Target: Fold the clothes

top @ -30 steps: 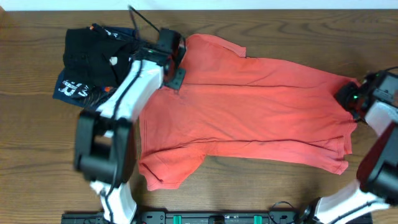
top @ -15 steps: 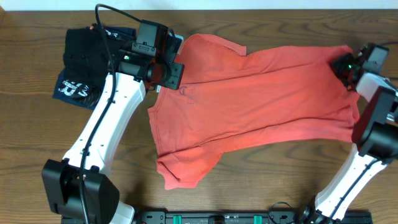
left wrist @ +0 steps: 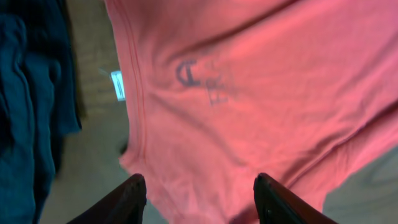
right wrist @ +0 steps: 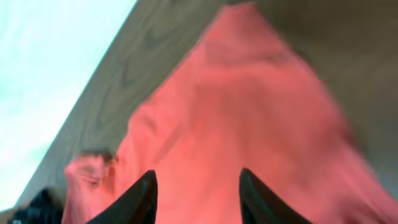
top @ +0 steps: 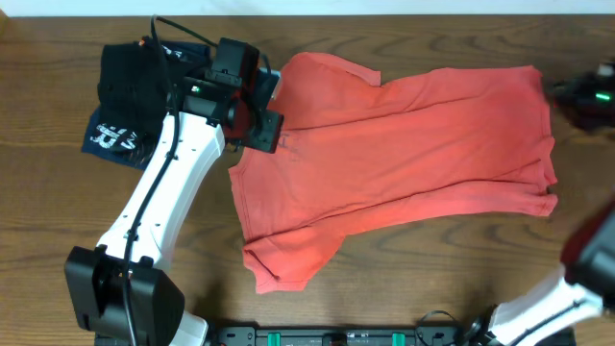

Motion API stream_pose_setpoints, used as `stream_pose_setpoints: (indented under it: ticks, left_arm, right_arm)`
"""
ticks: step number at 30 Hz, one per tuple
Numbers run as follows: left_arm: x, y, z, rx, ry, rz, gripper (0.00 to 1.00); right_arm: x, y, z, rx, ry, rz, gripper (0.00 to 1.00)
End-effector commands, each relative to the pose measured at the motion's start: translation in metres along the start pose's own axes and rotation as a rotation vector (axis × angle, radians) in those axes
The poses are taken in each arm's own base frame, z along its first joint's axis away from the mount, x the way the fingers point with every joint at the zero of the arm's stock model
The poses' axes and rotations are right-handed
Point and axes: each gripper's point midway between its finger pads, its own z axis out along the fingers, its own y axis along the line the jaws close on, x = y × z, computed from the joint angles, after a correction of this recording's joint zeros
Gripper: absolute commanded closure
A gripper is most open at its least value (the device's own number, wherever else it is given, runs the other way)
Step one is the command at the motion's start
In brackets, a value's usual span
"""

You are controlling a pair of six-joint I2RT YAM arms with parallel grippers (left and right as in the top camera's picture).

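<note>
The coral-red T-shirt [top: 404, 144] lies spread flat across the table, with one sleeve [top: 283, 255] toward the front and the hem at the right. My left gripper [top: 258, 117] hovers open and empty over the collar end. In the left wrist view its jaws [left wrist: 199, 183] are spread above the shirt [left wrist: 280, 93], near the chest logo [left wrist: 205, 81] and the white neck tag [left wrist: 117, 85]. My right gripper [top: 582, 94] is blurred, just right of the hem's far corner. In the right wrist view its jaws [right wrist: 198, 177] are open and empty above the shirt [right wrist: 249, 124].
A folded black garment [top: 135, 82] lies on a folded navy garment with white lettering [top: 110, 137] at the back left, right beside my left arm. They show as dark cloth in the left wrist view [left wrist: 31, 93]. The table's far edge [top: 384, 12] is close behind the shirt.
The shirt slid toward the back right and flattened out. My right gripper has let go of the hem corner and moved off to the right. My left gripper has stayed by the collar.
</note>
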Motion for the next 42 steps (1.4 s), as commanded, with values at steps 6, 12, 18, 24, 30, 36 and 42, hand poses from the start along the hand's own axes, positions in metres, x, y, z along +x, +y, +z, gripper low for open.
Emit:
stream_pose_setpoints:
  ticks: [6, 12, 18, 24, 30, 36, 42]
  left_arm:
    - [0.042, -0.004, 0.001, 0.011, 0.165, -0.096, 0.41]
    - [0.072, -0.01, 0.014, 0.053, 0.267, -0.125, 0.38]
    - [0.097, -0.006, 0.049, 0.055, 0.3, -0.13, 0.36]
    - [0.104, -0.003, 0.085, 0.064, 0.245, -0.122, 0.31]
    - [0.102, -0.015, 0.106, 0.155, 0.169, -0.117, 0.3]
    - [0.098, -0.014, 0.117, 0.159, 0.115, -0.105, 0.31]
    - [0.101, -0.01, 0.121, 0.141, 0.113, -0.07, 0.32]
  right_arm:
    - [0.042, -0.108, -0.091, 0.507, 0.078, 0.111, 0.54]
    - [0.095, -0.152, -0.067, 0.507, 0.202, 0.233, 0.53]
    - [0.122, -0.158, -0.021, 0.36, 0.214, 0.196, 0.6]
    - [0.129, -0.165, 0.005, 0.321, 0.16, 0.14, 0.7]
    - [0.145, -0.168, 0.009, 0.319, 0.199, 0.133, 0.67]
    - [0.146, -0.168, 0.006, 0.329, 0.206, 0.149, 0.99]
    - [0.124, -0.151, -0.016, 0.328, 0.176, 0.14, 0.99]
